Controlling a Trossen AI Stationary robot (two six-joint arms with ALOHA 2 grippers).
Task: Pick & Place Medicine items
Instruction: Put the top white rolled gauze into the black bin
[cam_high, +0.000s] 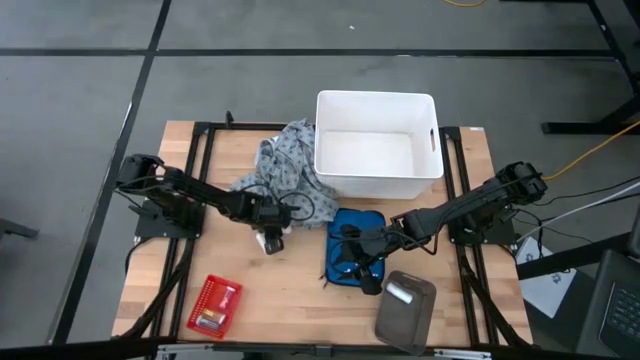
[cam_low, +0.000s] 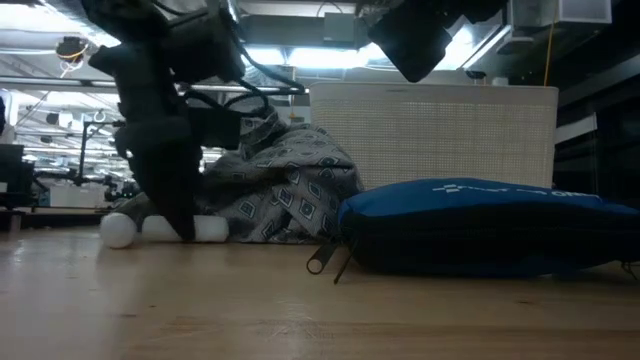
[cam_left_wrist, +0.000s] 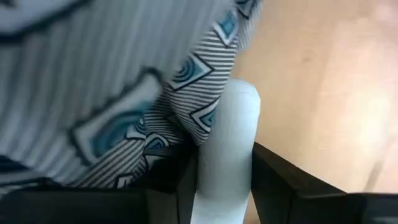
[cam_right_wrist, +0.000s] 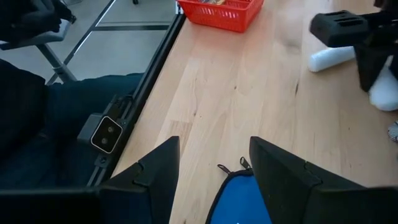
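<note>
While the white bin (cam_high: 378, 160) stands at the desk's (cam_high: 290, 300) far edge with the grey cloth (cam_high: 285, 170) beside it, the blue pouch (cam_high: 352, 250) lies mid-desk under the right gripper (cam_right_wrist: 211, 165), its fingers spread apart. Near the desk's middle, the left gripper (cam_high: 272, 238) clamps a white roll (cam_left_wrist: 225, 149) at the cloth's edge.

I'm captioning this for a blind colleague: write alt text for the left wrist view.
The left gripper has its dark fingers either side of a white cylinder on the wooden table, with the grey patterned cloth draped against it.
</note>
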